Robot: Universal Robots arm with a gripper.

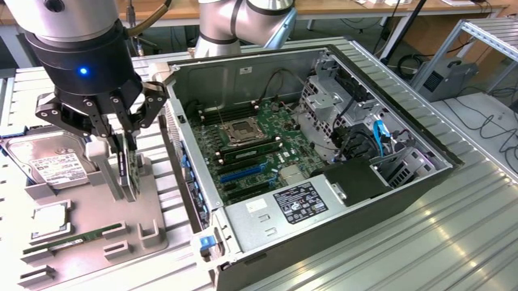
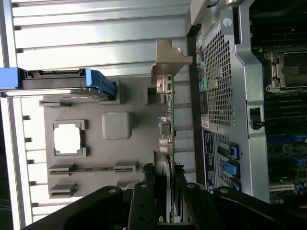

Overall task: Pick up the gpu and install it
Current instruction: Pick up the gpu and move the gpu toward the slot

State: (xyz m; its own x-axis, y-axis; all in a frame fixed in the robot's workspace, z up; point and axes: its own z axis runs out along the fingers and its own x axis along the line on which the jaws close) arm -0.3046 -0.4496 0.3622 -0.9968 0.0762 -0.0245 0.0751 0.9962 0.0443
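The gpu (image 2: 167, 125) is a thin dark card standing on edge in a slot of the grey holder tray (image 1: 89, 209), beside the open computer case (image 1: 242, 68). Its silver bracket (image 2: 169, 61) sits at the end farthest from my fingers. In the exterior view my gripper (image 1: 121, 148) hangs straight over the gpu (image 1: 128, 176), whose lower edge still rests in the tray slot. My gripper (image 2: 167, 191) is shut on the gpu, with one dark fingertip (image 2: 156, 184) pressed against each face. The motherboard (image 1: 259, 148) lies inside the case, with blue expansion slots (image 1: 242, 174).
A silver hard drive (image 1: 50, 162), a square processor chip (image 1: 50, 219) and a green memory stick (image 1: 71, 240) sit on the same tray. The case's metal side wall (image 1: 188, 176) rises close to the tray. Ribbed metal table (image 1: 421, 242) extends to the exterior view's right.
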